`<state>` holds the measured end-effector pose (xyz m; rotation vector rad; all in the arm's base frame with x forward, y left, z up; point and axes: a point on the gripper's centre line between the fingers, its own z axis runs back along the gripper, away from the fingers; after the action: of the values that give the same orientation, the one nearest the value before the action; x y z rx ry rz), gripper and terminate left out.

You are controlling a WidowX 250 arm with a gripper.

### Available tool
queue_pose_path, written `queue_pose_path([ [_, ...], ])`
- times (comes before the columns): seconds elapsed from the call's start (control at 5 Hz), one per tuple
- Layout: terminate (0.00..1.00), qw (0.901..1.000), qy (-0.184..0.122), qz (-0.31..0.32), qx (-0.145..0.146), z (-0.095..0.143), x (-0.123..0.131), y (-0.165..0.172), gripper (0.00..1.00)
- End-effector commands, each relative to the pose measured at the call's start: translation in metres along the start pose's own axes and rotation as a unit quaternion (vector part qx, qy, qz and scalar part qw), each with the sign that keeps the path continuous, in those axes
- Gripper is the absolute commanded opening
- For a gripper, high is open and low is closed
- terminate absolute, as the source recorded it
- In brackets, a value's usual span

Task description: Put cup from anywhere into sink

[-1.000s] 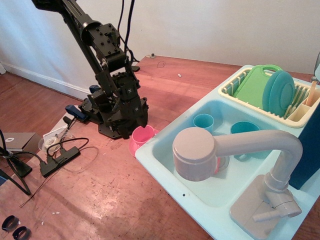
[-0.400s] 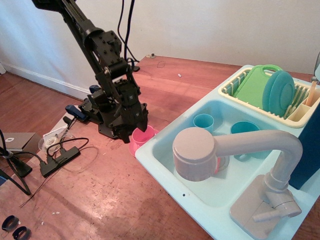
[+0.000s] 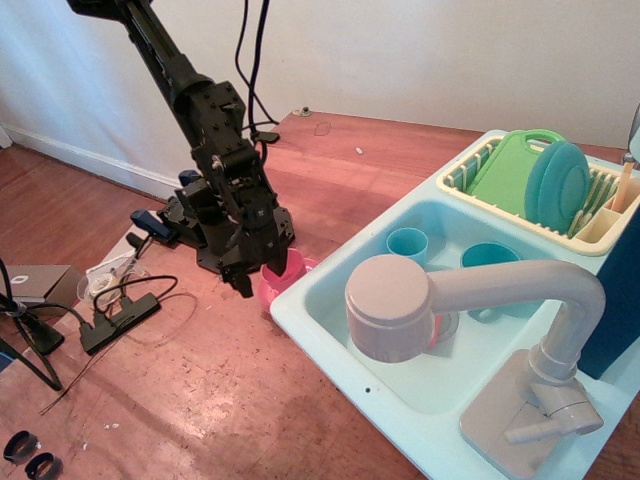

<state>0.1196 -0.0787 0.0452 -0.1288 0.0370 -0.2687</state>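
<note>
The pink cup (image 3: pixel 291 268) stands on a flat pink plate (image 3: pixel 266 296) on the wooden table, just left of the pale aqua sink (image 3: pixel 325 335). My black gripper (image 3: pixel 266 262) has come down onto the cup. One finger is at the cup's near left side and the other at its far rim, partly hiding the cup. The fingers stand apart and the cup still rests on the plate. The sink's big grey-beige faucet (image 3: pixel 400 305) reaches over the basin.
A light blue cup (image 3: pixel 407 243) and a teal bowl (image 3: pixel 487 258) lie in the basin. A cream dish rack (image 3: pixel 590 228) with a green board (image 3: pixel 503 172) and a teal plate (image 3: pixel 557 185) stands behind. Cables and a black box (image 3: pixel 118 312) lie at the left.
My gripper has moved down and a little towards the front, from just behind the pink cup to straddling it. The cup has stayed on the plate.
</note>
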Motion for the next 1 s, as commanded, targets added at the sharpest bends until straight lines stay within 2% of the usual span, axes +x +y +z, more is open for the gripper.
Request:
queue_pose_path([
  [0.0,0.0,0.9997,0.002,-0.022,-0.008,-0.007,0.007,0.002,1.0],
  [0.2,0.0,0.9991,0.02,-0.038,0.003,-0.003,0.019,0.007,0.0],
  [0.8,0.0,0.9941,0.041,-0.099,0.02,0.004,0.047,0.019,0.0],
])
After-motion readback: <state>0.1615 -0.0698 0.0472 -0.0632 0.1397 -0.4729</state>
